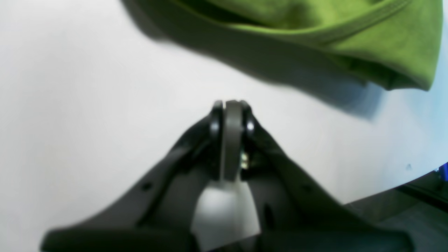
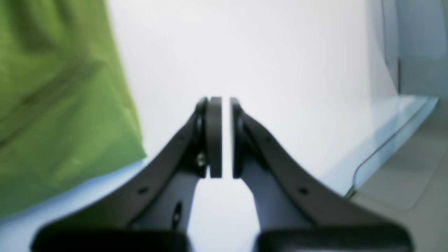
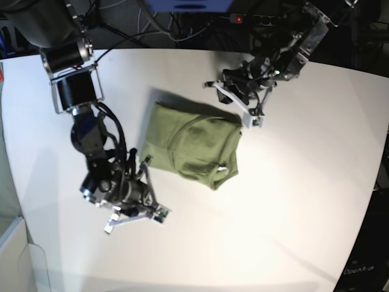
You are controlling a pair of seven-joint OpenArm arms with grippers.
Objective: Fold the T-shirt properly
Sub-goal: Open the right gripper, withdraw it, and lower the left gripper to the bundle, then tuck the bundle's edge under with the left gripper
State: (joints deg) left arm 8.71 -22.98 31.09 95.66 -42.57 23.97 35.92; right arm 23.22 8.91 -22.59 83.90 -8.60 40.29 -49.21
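Soft olive-green cotton T-shirt (image 3: 193, 143) lies folded mid white table (image 3: 304, 182), between 2 arms. Left gripper (image 1: 231, 115) pressed closed, empty; right gripper (image 2: 222, 136) slightly parted, empty, beside shirt.

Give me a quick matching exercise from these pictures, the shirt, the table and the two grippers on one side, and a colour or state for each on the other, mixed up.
Things:
1. T-shirt
2. left gripper
3. right gripper
4. table

Descriptions:
A. pads apart by a narrow gap, holding nothing
B. white
C. green, folded into a compact bundle
D. pads pressed together, holding nothing

Pairs: 1-C, 2-D, 3-A, 4-B
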